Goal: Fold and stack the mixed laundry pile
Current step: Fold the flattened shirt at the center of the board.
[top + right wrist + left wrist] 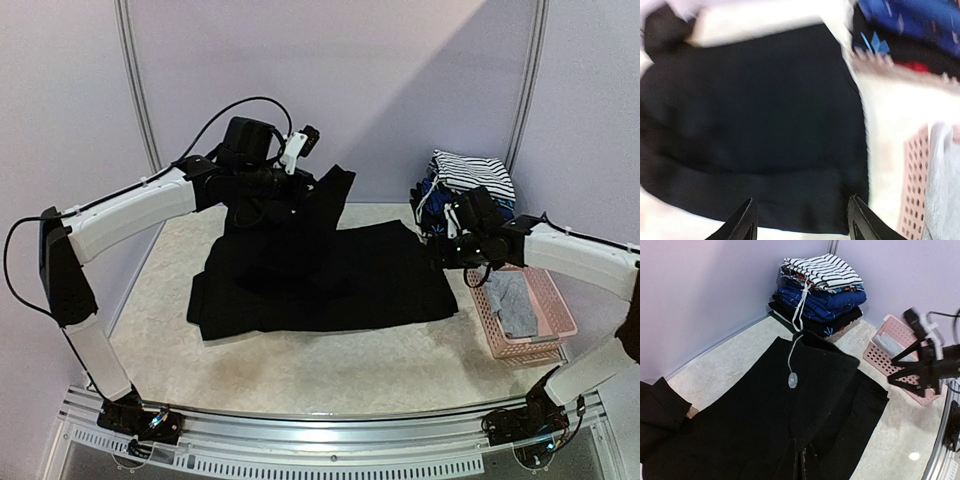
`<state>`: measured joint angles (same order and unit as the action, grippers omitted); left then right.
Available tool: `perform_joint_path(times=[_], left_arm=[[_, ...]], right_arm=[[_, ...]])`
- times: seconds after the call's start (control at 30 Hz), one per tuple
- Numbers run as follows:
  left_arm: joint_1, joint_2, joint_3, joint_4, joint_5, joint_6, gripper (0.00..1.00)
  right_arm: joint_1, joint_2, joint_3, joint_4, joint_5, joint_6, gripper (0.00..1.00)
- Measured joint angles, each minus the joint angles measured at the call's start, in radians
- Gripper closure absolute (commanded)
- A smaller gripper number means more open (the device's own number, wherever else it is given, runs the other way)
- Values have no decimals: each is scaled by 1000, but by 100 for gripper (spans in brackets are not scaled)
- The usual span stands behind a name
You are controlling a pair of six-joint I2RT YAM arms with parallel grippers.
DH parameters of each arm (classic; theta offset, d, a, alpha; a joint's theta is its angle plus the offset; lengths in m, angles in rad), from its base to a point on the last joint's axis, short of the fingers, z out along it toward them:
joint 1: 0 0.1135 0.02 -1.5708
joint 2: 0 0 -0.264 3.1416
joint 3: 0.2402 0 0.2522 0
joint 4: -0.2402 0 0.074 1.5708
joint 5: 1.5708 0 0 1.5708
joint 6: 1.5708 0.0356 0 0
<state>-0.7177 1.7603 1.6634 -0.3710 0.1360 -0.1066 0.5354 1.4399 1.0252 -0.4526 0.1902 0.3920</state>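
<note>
Only left wrist shows toggle [792, 381] on black garment [740, 430].

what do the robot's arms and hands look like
The left arm and right arm have white shells with black joints and black bases. A thin black cable loops along the left arm, and a small white bracket sits by its wrist. The right hand has two black fingers that taper to points.
</note>
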Motion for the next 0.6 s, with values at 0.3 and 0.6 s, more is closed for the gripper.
perform_joint_path(times=[0.3, 0.6], left_arm=[[-66, 73, -36, 130, -75, -142, 99], [-158, 245, -43, 238, -146, -253, 94]], right_arm=[[0, -196, -123, 244, -214, 76, 37], [0, -212, -232, 282, -249, 126, 36]])
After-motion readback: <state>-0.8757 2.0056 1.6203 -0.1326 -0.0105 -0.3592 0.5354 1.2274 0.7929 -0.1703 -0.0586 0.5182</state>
